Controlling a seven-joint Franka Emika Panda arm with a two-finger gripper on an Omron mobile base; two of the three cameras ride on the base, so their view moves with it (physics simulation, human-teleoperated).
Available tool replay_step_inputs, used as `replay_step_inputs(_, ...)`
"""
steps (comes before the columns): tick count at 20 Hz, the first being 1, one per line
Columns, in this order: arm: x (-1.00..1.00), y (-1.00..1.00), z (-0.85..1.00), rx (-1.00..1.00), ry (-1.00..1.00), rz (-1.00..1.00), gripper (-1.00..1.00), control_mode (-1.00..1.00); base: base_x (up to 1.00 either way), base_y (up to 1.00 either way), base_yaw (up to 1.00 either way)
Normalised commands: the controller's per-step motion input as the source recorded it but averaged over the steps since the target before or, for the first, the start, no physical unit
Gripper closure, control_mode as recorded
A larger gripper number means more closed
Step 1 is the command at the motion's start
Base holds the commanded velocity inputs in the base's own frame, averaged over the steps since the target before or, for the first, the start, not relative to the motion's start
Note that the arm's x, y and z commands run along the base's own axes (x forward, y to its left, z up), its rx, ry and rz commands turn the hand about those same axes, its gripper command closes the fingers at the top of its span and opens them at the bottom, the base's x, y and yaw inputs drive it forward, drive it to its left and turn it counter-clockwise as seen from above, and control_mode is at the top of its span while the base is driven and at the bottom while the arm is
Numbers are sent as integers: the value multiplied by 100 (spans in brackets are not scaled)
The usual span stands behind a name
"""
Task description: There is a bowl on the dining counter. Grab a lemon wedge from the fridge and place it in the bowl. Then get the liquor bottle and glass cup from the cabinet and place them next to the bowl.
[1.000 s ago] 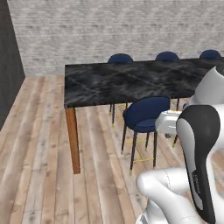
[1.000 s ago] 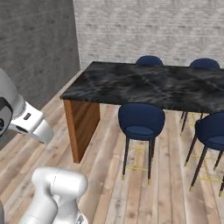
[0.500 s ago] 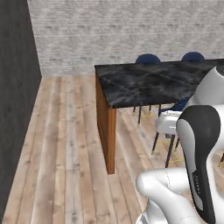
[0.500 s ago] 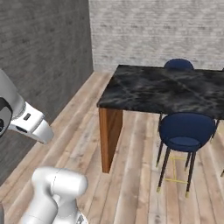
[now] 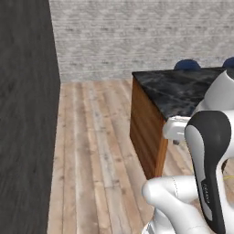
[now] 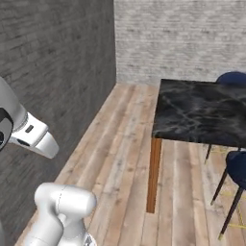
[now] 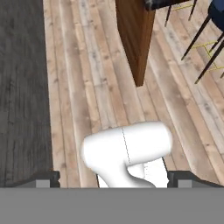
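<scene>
I count one counter (image 5: 183, 89), black marble top w/ white veins on warm-brown wood sides; its near end corner sits centre-right in the left base view, and the same slab runs off to the right in the right base view (image 6: 202, 113). No bowl, lemon or fridge that I can make out on the part of the top I see.

Chairs: two dark-blue backs poke up beyond the far edge of the counter in the left base view (image 5: 186, 64); in the right base view one blue seat far right behind the top (image 6: 233, 78) and one nearer, at the right edge, on thin dark legs.

Walls: one dark grey wall (image 6: 53, 72) on the left, one pale brick wall (image 5: 137, 36) at the far end. Plank floor (image 5: 96, 151) between.

Arm is folded close over the base, hand pointing down at the floor. Claw (image 7: 113, 179): both tips at the bottom corners of the hand view, spread wide apart, nothing between them.
</scene>
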Motion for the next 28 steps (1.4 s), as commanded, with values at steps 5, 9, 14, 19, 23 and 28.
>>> replay_step_inputs(5, 0, 0, 0, 0, 0, 0, -100, 100, 96, 87, 0)
replay_step_inputs(9, 0, 0, 0, 0, 0, 0, -100, 100, 100, 69, -3)
replay_step_inputs(14, 0, 0, 0, 0, 0, 0, -100, 100, 100, 54, -6)
replay_step_inputs(19, 0, 0, 0, 0, 0, 0, -100, 100, 100, 28, -7)
replay_step_inputs(23, 0, 0, 0, 0, 0, 0, -100, 100, 100, 17, -9)
replay_step_inputs(28, 0, 0, 0, 0, 0, 0, -100, 100, 100, 11, -13)
